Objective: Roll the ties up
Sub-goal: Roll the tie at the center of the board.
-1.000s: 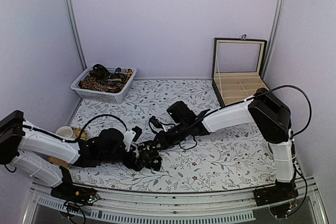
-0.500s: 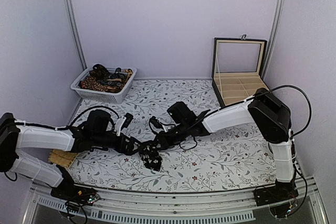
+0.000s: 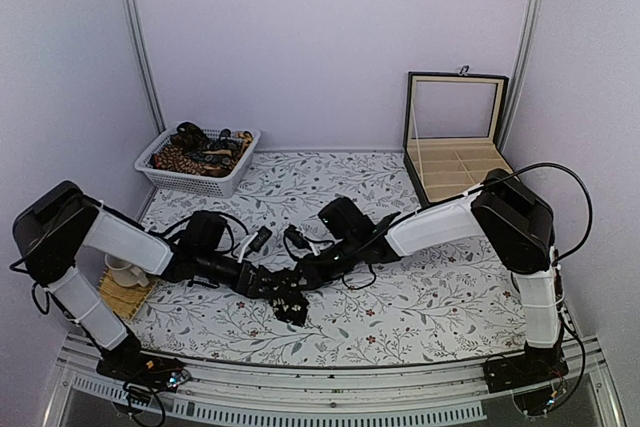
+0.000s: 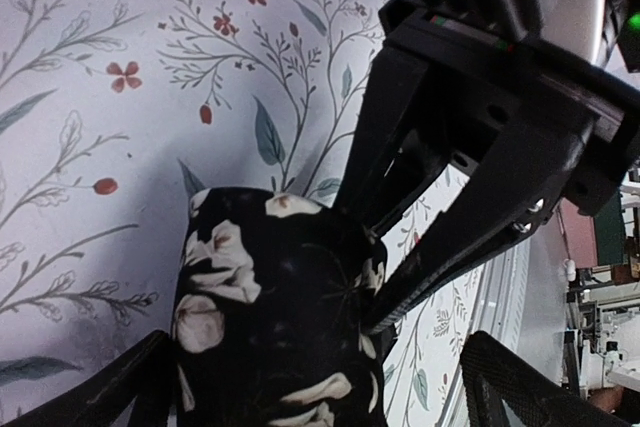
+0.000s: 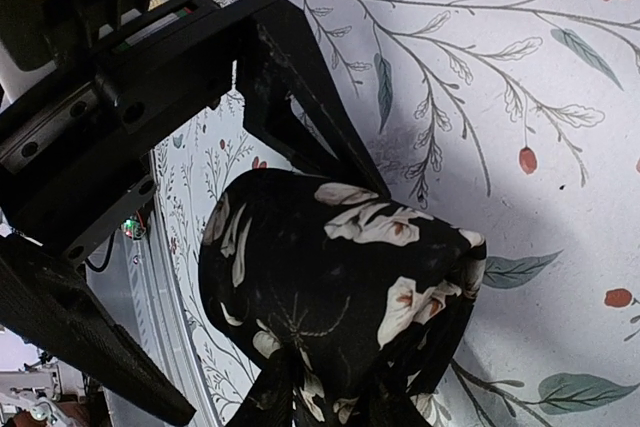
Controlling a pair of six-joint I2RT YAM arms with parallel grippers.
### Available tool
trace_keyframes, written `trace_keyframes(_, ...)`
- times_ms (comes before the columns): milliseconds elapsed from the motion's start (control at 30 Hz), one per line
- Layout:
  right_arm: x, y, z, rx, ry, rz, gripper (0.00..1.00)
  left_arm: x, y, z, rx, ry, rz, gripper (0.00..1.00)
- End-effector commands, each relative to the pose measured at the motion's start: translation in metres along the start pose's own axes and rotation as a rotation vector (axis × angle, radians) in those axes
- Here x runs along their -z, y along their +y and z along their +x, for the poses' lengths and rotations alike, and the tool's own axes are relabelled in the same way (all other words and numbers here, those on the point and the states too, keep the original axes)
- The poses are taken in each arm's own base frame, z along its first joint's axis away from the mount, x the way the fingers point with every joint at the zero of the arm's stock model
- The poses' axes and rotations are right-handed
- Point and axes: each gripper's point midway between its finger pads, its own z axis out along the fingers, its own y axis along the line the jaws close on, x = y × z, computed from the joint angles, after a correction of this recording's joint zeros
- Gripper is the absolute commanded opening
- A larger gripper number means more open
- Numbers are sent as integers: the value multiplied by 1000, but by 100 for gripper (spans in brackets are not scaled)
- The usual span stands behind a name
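My right gripper (image 4: 362, 267) pinches the rolled tie (image 5: 330, 277), jaws narrow; my left gripper (image 4: 320, 387) gapes wide, empty. It looks soft, light and ready to unroll, so it's best squeezed across its flanks.

White basket (image 3: 192, 184) back left, open compartment box (image 3: 455, 162) back right, cup (image 3: 122, 270) on woven mat (image 3: 128, 300), floral tablecloth (image 3: 430, 292)

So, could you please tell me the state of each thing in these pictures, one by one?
black floral tie: rolled into a bundle.
left claw: open, one finger on each side of the roll.
right claw: shut on the tie.
display box: lid up, compartments look empty.
basket: holds a pile of ties.
cup: upright on a woven mat.
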Motion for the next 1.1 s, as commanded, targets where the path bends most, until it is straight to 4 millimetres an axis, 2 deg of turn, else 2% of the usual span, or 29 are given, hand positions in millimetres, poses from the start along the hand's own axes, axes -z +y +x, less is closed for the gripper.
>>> trace_keyframes(0, -18, -28, 35, -39, 86, 51, 22, -7, 5, 19, 51, 62, 30, 100)
trace_keyframes(100, -17, -28, 35, -37, 86, 48, 22, -10, 15, 27, 44, 85, -34, 98)
trace_keyframes(367, -16, -26, 35, -34, 88, 46, 22, -21, 36, 45, 35, 153, -142, 76)
trace_keyframes(433, -15, -26, 35, -34, 89, 47, 22, -25, 38, 50, 28, 173, -149, 64)
trace_keyframes(567, -13, -28, 34, -38, 85, 53, 22, -29, 37, 55, 14, 191, -145, 46)
trace_keyframes(733, -8, -32, 31, -48, 75, 58, 22, -26, 31, 56, 6, 172, -130, 44)
trace_keyframes(767, -7, -31, 29, -46, 71, 57, 23, -24, 31, 57, 7, 168, -129, 40)
trace_keyframes(800, -6, -29, 28, -44, 68, 56, 26, -24, 30, 57, 6, 164, -129, 37)
trace_keyframes(867, -2, -26, 24, -36, 61, 54, 38, -22, 28, 55, 1, 153, -124, 36)
trace_keyframes(933, 4, -19, 17, -29, 49, 44, 48, -21, 26, 54, -8, 145, -122, 30)
trace_keyframes(1067, 32, -12, 0, -25, 2, 38, 59, -15, 23, 45, -47, 103, -140, 11)
